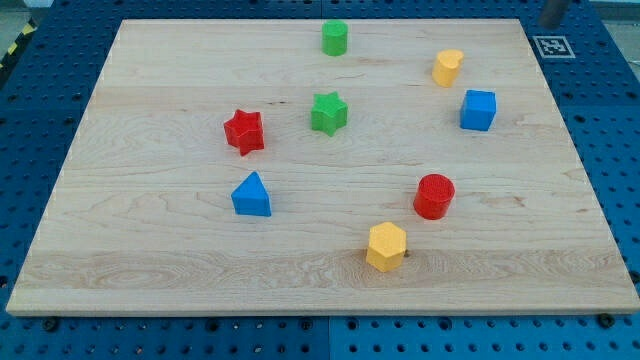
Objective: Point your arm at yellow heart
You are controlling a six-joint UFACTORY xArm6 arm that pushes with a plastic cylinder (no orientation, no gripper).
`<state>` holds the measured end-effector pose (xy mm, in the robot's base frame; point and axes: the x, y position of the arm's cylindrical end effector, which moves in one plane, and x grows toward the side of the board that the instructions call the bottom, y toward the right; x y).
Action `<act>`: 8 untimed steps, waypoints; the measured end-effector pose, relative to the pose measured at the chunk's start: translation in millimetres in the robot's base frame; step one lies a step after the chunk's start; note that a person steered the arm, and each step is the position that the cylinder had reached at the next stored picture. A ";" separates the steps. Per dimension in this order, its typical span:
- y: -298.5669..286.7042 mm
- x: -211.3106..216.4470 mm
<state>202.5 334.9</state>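
Note:
The yellow heart (447,67) sits on the wooden board (150,250) at the view's upper right. A blue cube (478,110) lies just below and right of it. What looks like my rod's lower end shows at the view's top right edge, with my tip (548,22) off the board's corner. It is up and to the right of the yellow heart, well apart from it and from every block.
A green cylinder (335,38) sits at top centre, with a green star (328,112) and a red star (244,131) mid-left. A blue triangle (251,195), a red cylinder (434,196) and a yellow hexagon (386,246) lie lower. A black-and-white marker (553,46) is at the top right corner.

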 end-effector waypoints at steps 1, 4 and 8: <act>0.0 0.0; -24.0 3.2; -170.6 39.5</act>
<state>242.0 164.3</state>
